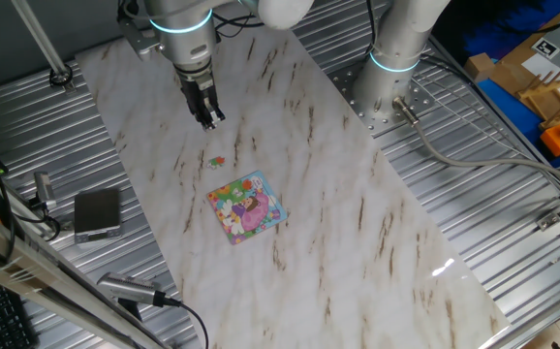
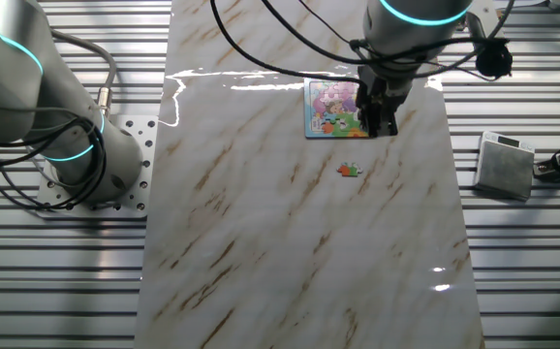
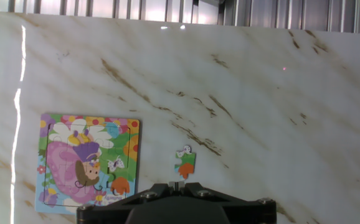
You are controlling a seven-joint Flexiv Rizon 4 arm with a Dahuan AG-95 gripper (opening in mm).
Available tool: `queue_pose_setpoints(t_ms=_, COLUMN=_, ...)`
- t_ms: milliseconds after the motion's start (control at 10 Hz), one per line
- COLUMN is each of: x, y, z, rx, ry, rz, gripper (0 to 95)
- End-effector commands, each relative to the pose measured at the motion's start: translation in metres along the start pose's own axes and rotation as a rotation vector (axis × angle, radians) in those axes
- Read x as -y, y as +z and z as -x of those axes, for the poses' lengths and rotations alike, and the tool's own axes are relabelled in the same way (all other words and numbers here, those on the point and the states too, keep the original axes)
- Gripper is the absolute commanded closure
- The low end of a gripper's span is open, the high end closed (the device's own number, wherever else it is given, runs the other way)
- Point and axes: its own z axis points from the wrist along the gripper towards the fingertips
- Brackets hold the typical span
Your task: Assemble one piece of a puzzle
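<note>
Work surface: a glossy marble-patterned board (image 1: 357, 223), white with brown veins, laid on ribbed metal decking (image 1: 513, 194).

The puzzle (image 1: 247, 206) lies flat on the board, a thin square with a light blue border and a pink, purple, yellow and green cartoon print. In the hand view (image 3: 88, 160) one notch along its lower right edge shows bare.

The piece (image 1: 217, 161) lies loose on the board, apart from the puzzle, between it and the gripper (image 1: 209, 121). It is small, flat and knobbed, green with orange (image 3: 185, 163).

The gripper hangs above the board, short of the piece, holding nothing. Its dark fingers appear close together; the exact gap cannot be told.

A small grey box (image 1: 97, 213) rests on the decking beside the board.
</note>
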Motion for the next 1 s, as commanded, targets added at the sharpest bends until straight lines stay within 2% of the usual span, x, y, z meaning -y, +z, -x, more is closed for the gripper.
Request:
queue_pose_setpoints(t_ms=100, x=0.001, y=0.003, z=0.003, rx=-0.010, ry=0.000, rz=0.015, gripper=95.0)
queue_pose_setpoints(t_ms=400, x=0.007, y=0.011, z=0.012, rx=-0.031, ry=-0.005, rz=0.021, gripper=95.0)
queue_pose_setpoints(t_ms=1000, x=0.018, y=0.034, z=0.018, rx=-0.036, ry=-0.011, rz=0.007, gripper=95.0)
